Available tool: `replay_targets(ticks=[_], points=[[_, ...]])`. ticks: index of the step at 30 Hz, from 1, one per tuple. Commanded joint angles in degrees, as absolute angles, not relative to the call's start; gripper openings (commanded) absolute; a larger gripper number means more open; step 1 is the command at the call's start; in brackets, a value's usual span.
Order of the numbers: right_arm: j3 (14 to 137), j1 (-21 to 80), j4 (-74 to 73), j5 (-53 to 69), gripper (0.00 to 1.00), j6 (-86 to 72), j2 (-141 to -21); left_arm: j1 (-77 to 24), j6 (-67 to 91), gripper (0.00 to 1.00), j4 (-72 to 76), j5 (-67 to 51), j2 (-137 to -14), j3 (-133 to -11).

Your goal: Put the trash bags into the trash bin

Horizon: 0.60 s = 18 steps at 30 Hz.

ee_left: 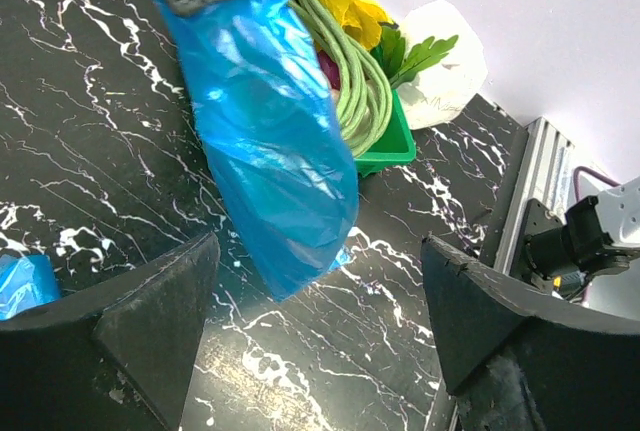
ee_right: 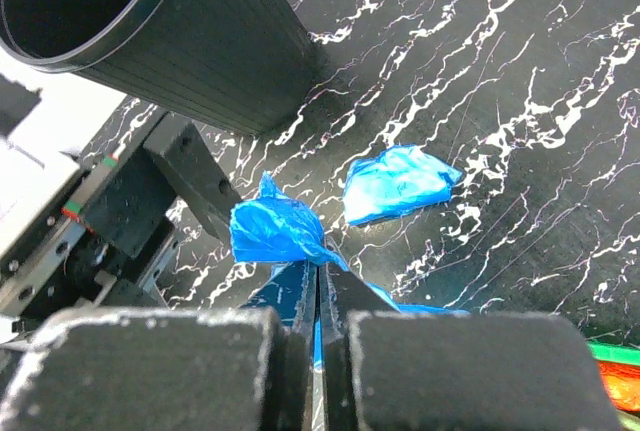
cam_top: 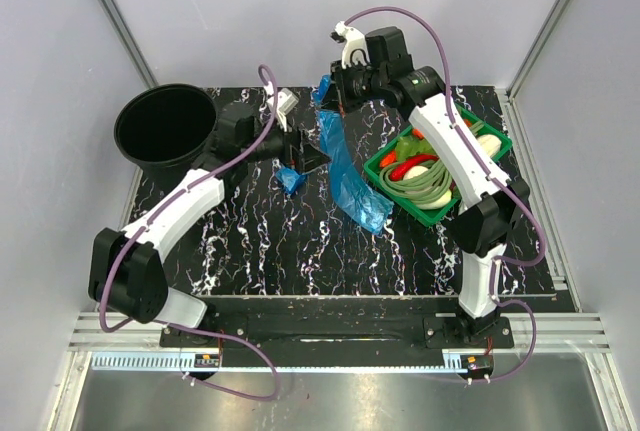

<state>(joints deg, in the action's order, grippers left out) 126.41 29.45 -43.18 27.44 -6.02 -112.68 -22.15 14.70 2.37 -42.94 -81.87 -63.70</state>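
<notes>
A tall matte black plastic trash bin (cam_top: 165,131) stands upright at the far left corner of the black, white-veined marble-patterned table (cam_top: 260,251), its round mouth open to the overhead camera. Just right of it, the left arm (cam_top: 175,211) reaches toward the middle of the table. The left gripper (cam_top: 300,151) is released, its two black fingers (ee_left: 120,341) spread wide with nothing between them.

A small crumpled wad of glossy blue plastic film (cam_top: 290,182) lies on the table just beside that gripper, outside the bin. To its right, a long translucent blue plastic film bag (cam_top: 345,166) hangs from the right gripper (cam_top: 338,91), which is raised above the far middle of the table. The claw is clenched on the bag's bunched top (ee_right: 275,231), with the film pinched between its pressed-together fingers. The wrinkled sheet trails down toward the near side, between the left gripper and the tray. Whether its lower end rests on the table cannot be told.

Farther right, the right arm (cam_top: 455,156) arches over a green rectangular plastic tray (ee_left: 388,146) on the right side of the table. It is filled with vegetables, among them coiled pale green long beans (ee_left: 355,81). In the left wrist view, a white wrinkly plastic lump (ee_left: 450,66) shows beyond the tray.
</notes>
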Motion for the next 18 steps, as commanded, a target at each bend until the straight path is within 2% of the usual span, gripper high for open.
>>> replay_targets(ticks=[1, 7, 11, 13, 17, 18], points=[[129.3, 29.3, -43.1, 25.9, 0.0, -6.9, -112.7, -25.0, 12.1, 0.85, 2.6, -37.4, -82.5, -67.0], [128.5, 29.3, -43.0, 25.3, 0.0, -7.1, -111.9, -28.1, 11.6, 0.84, 0.2, -31.4, -86.9, -70.8], [127.7, 29.3, -43.1, 25.3, 0.0, -7.0, -111.8, -28.7, 10.8, 0.71, 0.1, -28.3, -88.7, -72.0], [127.1, 29.3, -43.2, 25.5, 0.0, -6.9, -111.7, -28.7, 9.8, 0.57, 0.1, -26.8, -89.0, -71.9], [125.9, 29.3, -43.1, 25.9, 0.06, -5.8, -111.4, -28.5, 7.7, 0.04, 0.5, -28.4, -88.4, -70.2], [125.5, 29.3, -43.1, 26.2, 0.11, -5.5, -111.3, -28.6, 7.1, 0.0, 1.0, -28.6, -88.1, -69.5]])
